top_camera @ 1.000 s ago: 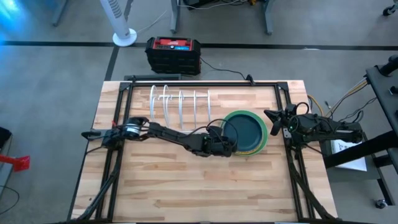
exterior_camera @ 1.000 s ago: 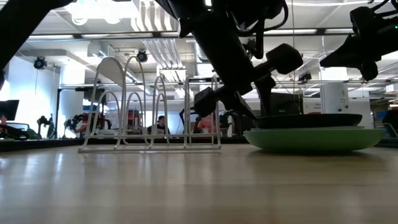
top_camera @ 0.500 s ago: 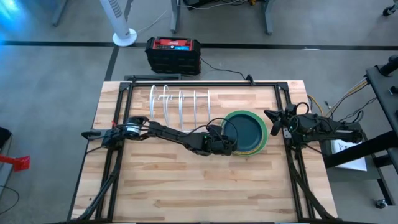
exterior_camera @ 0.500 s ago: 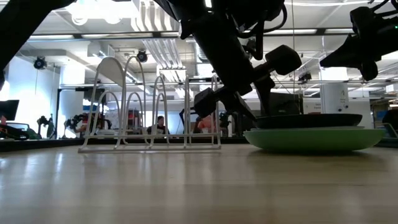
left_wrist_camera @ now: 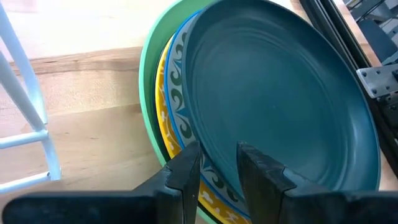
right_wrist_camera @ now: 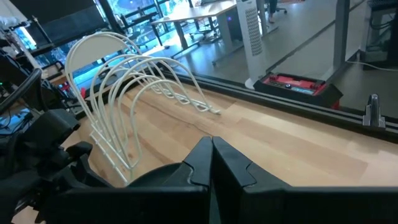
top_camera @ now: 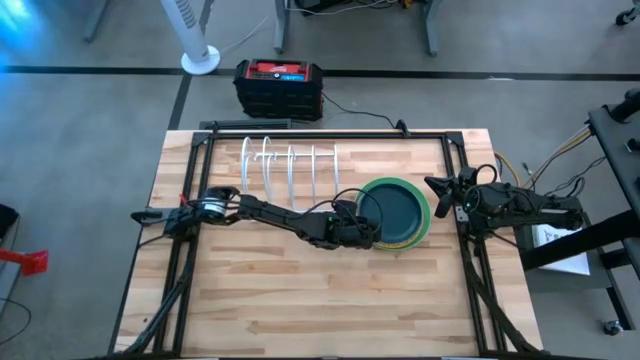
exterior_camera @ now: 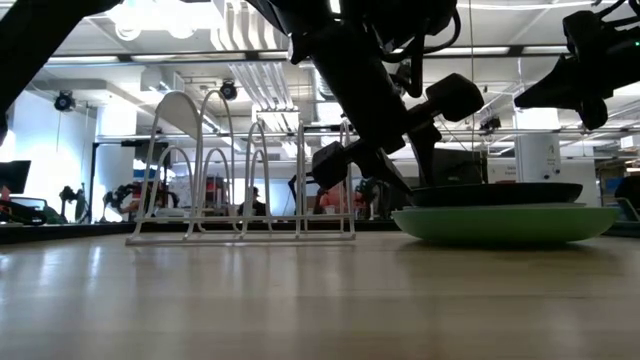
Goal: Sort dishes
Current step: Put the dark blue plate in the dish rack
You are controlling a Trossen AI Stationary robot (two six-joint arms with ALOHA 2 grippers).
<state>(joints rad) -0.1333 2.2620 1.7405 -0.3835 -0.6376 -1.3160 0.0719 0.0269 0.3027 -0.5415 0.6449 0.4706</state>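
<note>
Left gripper (left_wrist_camera: pixel 217 163) part open at rim of dark teal plate (left_wrist_camera: pixel 280 99), top of plate stack on worktop (top_camera: pixel 300 300). Right gripper (top_camera: pixel 437 190) closed, empty, parked at worktop's right edge.

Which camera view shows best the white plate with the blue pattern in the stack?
The left wrist view: the patterned plate shows as a blue and white crescent under the dark teal plate. The high view shows only the stack from above, and the low view hides this plate edge-on. The right wrist view does not show it.
</note>
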